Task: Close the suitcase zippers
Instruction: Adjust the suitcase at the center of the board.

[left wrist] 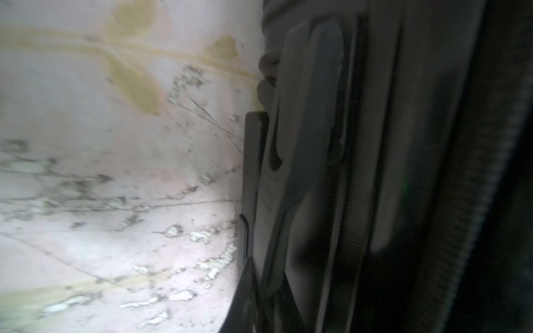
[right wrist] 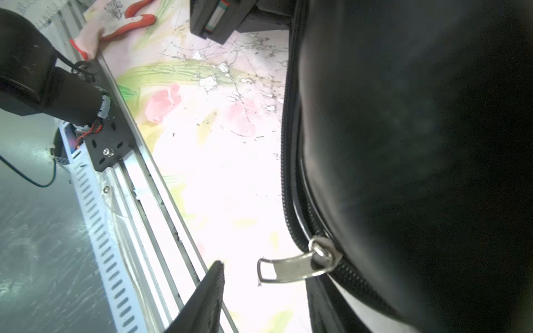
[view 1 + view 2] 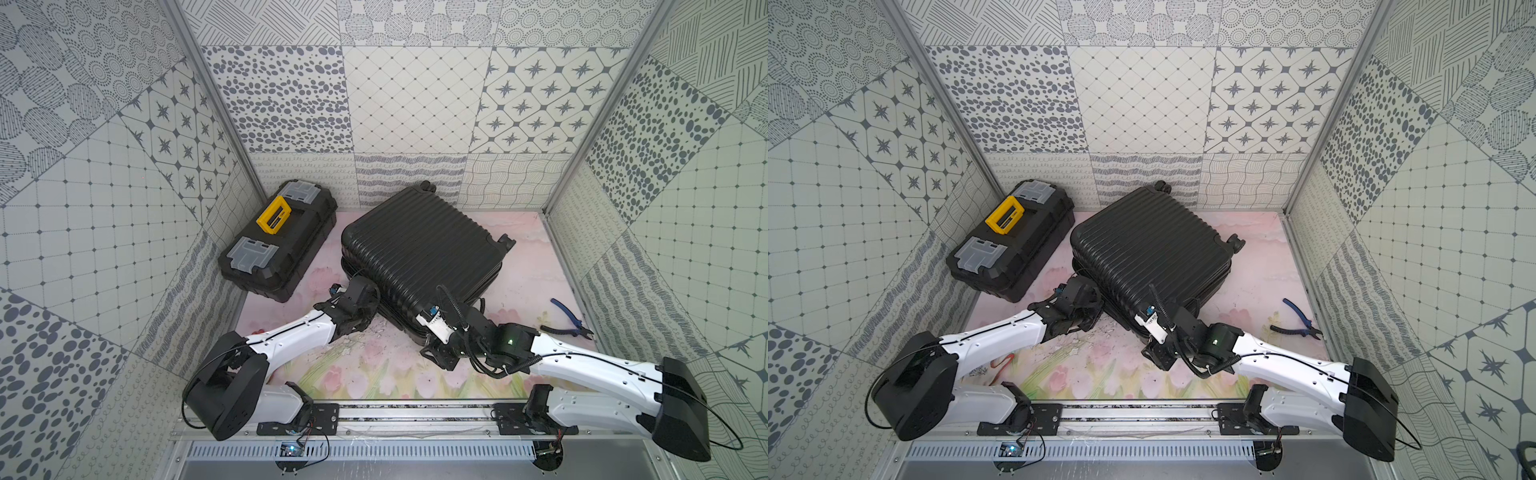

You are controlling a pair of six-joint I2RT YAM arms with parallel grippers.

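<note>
The black ribbed suitcase lies flat with its shells together, seen in both top views. My left gripper is pressed against its near-left side. In the blurred left wrist view its fingers stand shut beside the case wall; whether anything is pinched I cannot tell. My right gripper is at the near corner. In the right wrist view the zipper track runs down to a slider with a silver pull tab. The tab sticks out free inside my open right gripper, touching neither finger.
A black toolbox with a yellow handle stands left of the suitcase. Blue-handled pliers lie at the right wall. A red-trimmed cloth lies near the front rail. Patterned walls close in three sides.
</note>
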